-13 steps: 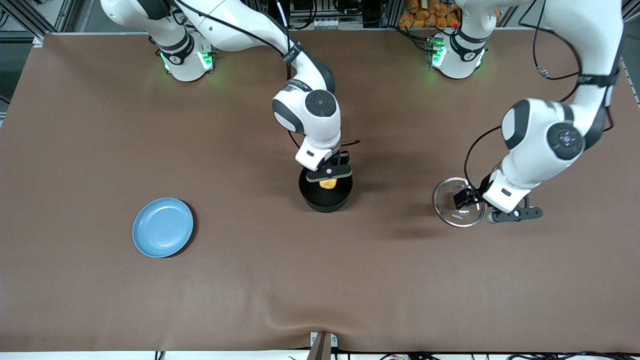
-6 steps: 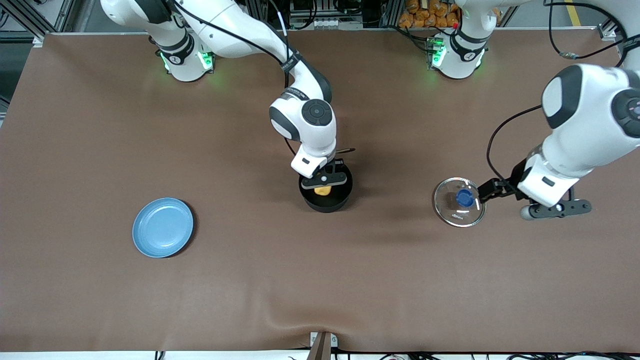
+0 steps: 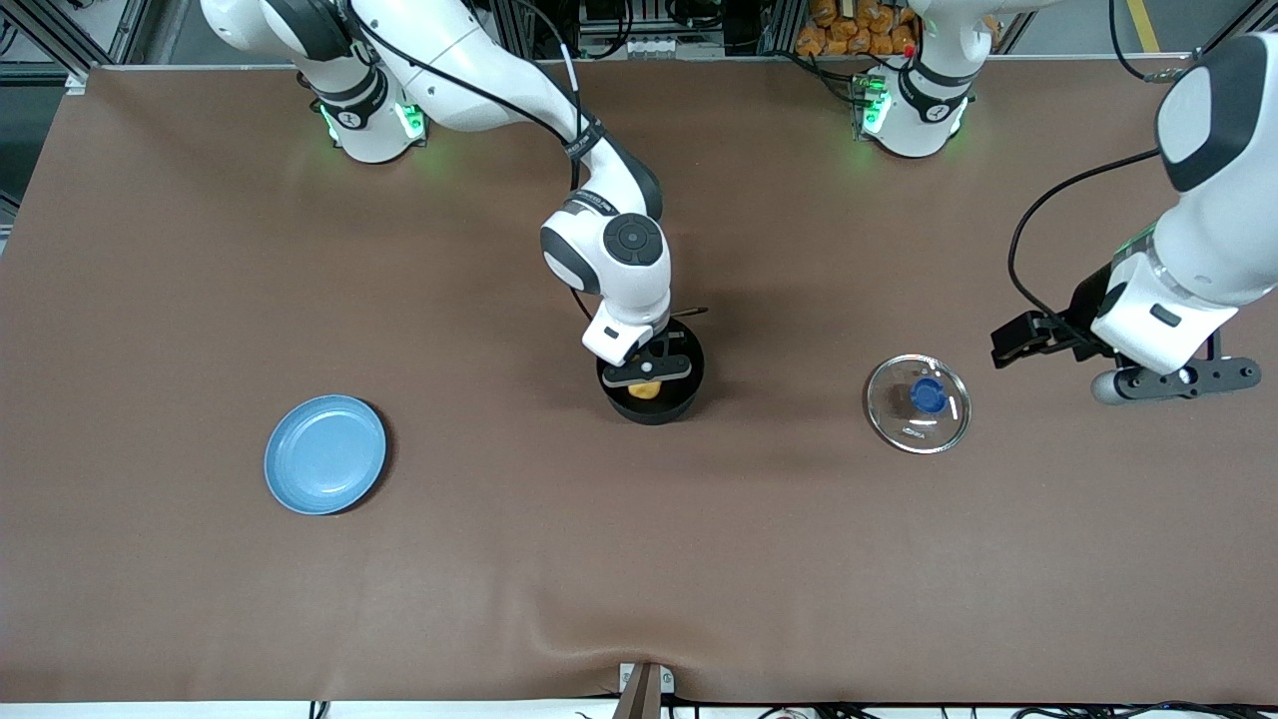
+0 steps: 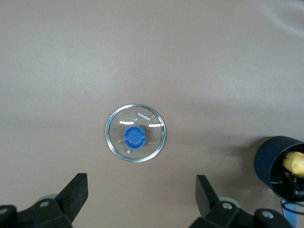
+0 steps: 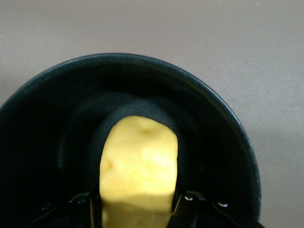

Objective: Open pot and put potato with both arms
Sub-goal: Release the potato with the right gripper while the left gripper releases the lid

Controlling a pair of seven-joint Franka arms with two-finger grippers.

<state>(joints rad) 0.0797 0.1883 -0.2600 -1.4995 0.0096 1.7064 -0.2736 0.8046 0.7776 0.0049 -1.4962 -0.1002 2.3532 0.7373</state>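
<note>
1. Since the earlier frames, the left gripper [image 3: 1013,343] has risen from the glass lid [image 3: 918,402] and pulled away toward the left arm's end of the table; the right gripper [image 3: 647,371] has sunk lower into the pot [image 3: 650,384].
2. The potato [image 5: 138,168] (a yellow-orange lump) sits inside the black pot, clamped between the right gripper's fingers [image 5: 186,209], which press against both its sides.
3. The pot stands open near the middle of the table [image 3: 639,559].
4. The lid lies flat on the table, blue knob [image 4: 134,137] up, well apart from the pot, toward the left arm's end.
5. The left gripper's fingers [image 4: 76,194] are spread wide and hold nothing; it hangs above bare table beside the lid.
6. A light-blue plate [image 3: 324,454] lies toward the right arm's end, nearer the front camera than the pot.
</note>
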